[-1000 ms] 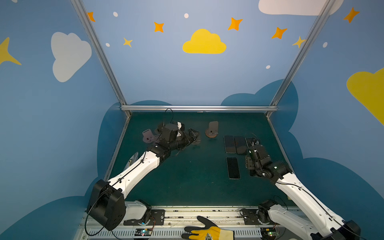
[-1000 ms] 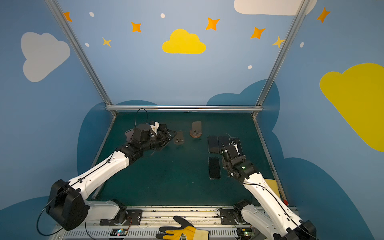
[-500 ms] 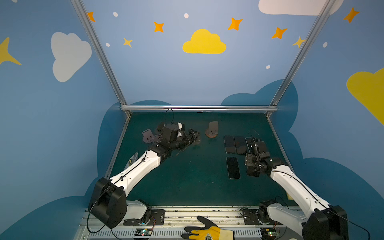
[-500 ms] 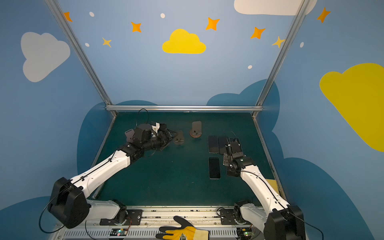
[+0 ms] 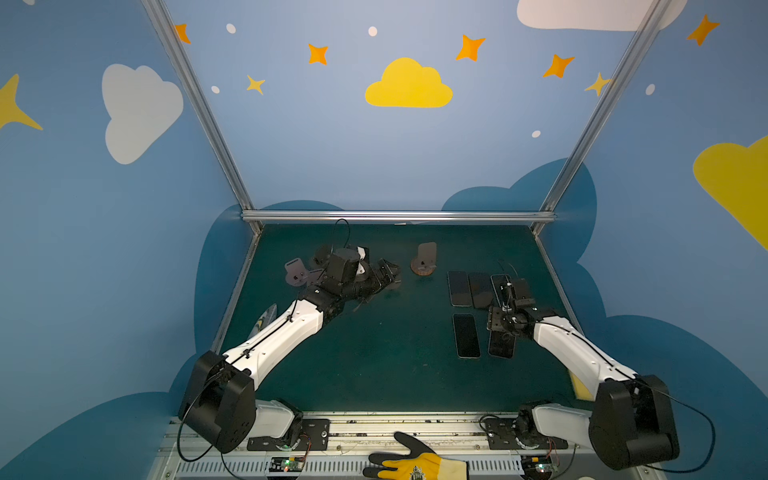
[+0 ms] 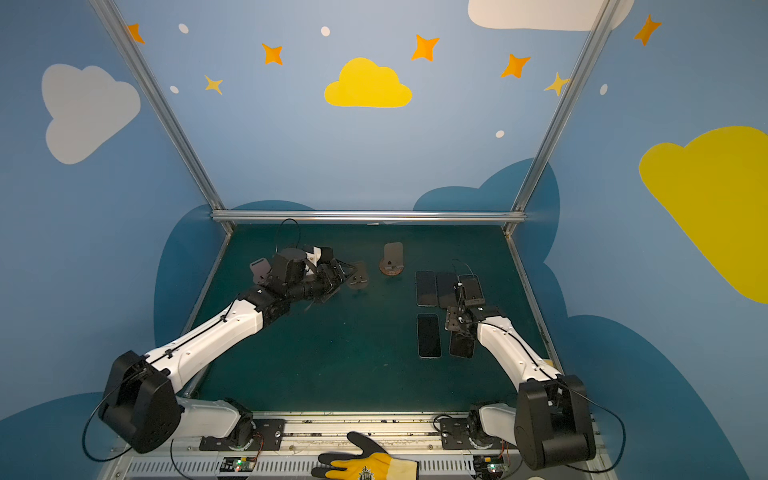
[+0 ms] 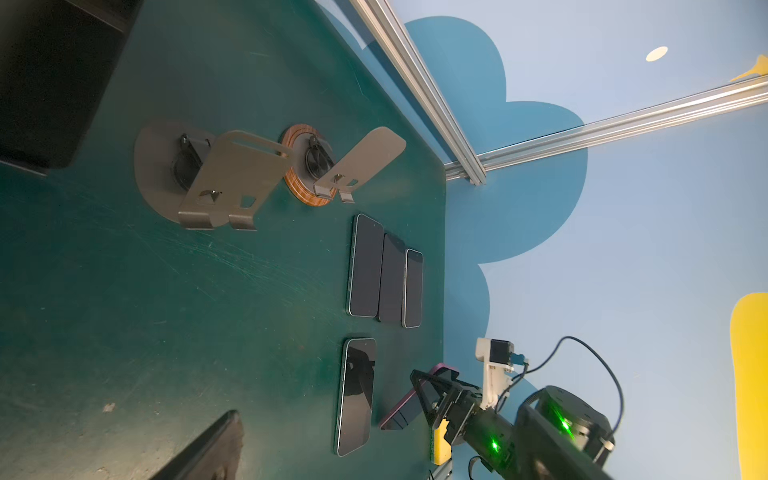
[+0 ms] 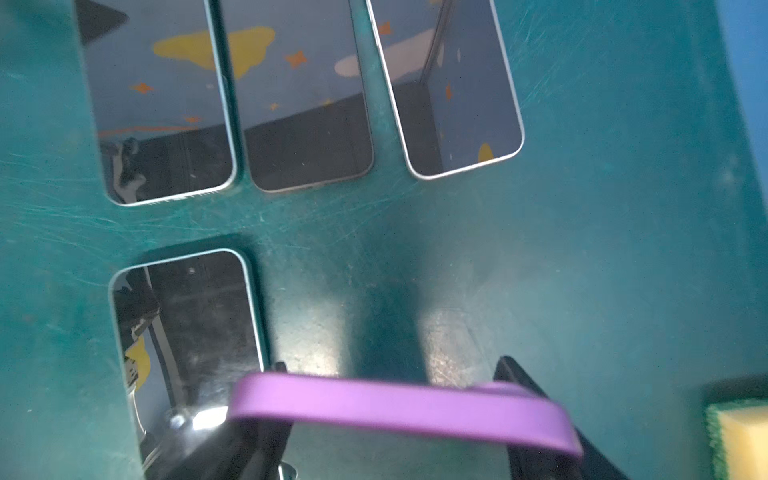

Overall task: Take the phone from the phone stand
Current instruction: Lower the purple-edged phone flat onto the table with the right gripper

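in a top view the right pincer [image 5: 501, 334] pinches the purple phone [image 5: 502, 349] low over the counter [image 5: 374, 365]; left pincer [image 5: 386, 274] spread. left wrist view: phone tilted, well apart from the empty stand [image 7: 224, 183]. right wrist view: set-down seems in hand, so lower it flat, then release.

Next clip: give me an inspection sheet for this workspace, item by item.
Surface: green table, scratched.
Job's things: purple phone tilted in right claw; wood stand, grey stand, third stand empty; phone row and lone phone flat.
Clutter: sponge at table edge; glove in front of table.
Claws: left claw open, facing grey stand; right claw shut on purple phone.
Cables: cable loops up behind left claw.
Surroundings: blue walls, metal frame.
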You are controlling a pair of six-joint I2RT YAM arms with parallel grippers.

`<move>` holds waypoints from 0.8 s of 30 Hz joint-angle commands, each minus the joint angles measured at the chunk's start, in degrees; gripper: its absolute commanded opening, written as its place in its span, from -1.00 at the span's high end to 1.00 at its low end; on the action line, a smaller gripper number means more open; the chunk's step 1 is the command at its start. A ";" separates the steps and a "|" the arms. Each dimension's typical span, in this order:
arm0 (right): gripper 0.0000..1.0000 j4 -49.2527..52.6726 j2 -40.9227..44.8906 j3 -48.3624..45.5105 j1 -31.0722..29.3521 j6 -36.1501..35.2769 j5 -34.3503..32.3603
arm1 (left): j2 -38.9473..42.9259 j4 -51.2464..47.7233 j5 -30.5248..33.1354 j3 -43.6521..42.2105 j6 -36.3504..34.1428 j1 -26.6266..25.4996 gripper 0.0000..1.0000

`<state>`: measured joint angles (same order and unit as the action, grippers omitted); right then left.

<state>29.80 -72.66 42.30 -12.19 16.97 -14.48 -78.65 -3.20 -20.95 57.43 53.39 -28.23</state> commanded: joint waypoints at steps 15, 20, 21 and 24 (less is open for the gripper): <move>-0.20 13.80 -16.19 15.40 0.78 -0.38 4.68 | 0.34 -1.98 2.38 2.07 -3.16 -1.83 -1.00; -0.19 14.75 -17.14 16.23 0.94 -0.71 5.01 | -0.45 -1.90 2.19 2.03 -2.76 -1.84 -1.00; -0.19 15.24 -17.86 16.61 0.95 -0.86 4.99 | -0.52 -1.90 2.15 1.99 -2.76 -1.83 -1.00; -0.20 14.86 -19.23 17.01 0.97 -1.38 5.44 | -0.38 -1.90 2.56 1.90 -3.10 -1.83 -1.00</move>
<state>43.03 -90.85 57.76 -11.44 16.36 -9.76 -78.67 -4.56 -18.96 58.28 51.33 -29.98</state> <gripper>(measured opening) 0.735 0.998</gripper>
